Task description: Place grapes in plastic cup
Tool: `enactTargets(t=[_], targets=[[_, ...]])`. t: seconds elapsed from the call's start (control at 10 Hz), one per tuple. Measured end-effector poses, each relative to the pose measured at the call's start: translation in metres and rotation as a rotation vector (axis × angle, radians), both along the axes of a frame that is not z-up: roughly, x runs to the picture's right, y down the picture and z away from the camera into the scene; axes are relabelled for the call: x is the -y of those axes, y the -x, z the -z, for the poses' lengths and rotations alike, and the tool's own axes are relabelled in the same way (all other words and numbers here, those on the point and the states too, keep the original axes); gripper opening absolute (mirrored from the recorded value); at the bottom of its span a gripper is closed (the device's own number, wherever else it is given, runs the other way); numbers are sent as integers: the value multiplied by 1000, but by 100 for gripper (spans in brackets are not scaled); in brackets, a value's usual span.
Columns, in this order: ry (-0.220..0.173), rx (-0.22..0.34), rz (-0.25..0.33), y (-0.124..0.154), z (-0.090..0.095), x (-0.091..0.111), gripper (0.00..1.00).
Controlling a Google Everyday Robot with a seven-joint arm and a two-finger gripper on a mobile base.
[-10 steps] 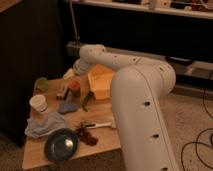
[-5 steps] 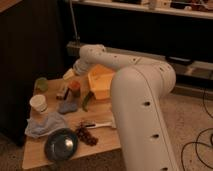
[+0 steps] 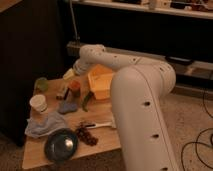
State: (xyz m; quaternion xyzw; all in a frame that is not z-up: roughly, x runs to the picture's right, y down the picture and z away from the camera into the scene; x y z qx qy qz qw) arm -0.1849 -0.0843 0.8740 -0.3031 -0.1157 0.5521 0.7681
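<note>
Grapes (image 3: 86, 134) lie on the worktop (image 3: 103, 143), well apart from the plastic cup (image 3: 41, 84); the tool (image 3: 64, 91), its state impossible to tell, hangs near that cup.

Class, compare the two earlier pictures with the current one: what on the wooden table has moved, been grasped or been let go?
Nothing has visibly changed. The gripper is at the back of the wooden table, beside the orange cylindrical container. The bunch of dark red-purple grapes lies near the front edge, well apart from the pale green translucent plastic cup at the back left.
</note>
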Motion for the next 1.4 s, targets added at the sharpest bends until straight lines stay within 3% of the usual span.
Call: enactTargets(t=[0.4, 0.7, 1.0, 1.2, 1.4], targets=[[-9, -11, 19, -2, 4, -2, 80], [-18, -36, 78, -11, 39, -23, 80], [22, 27, 102, -18, 84, -77, 80], [72, 60, 110, -28, 101, -122, 80], [116, 53, 101, -48, 107, -161, 80]])
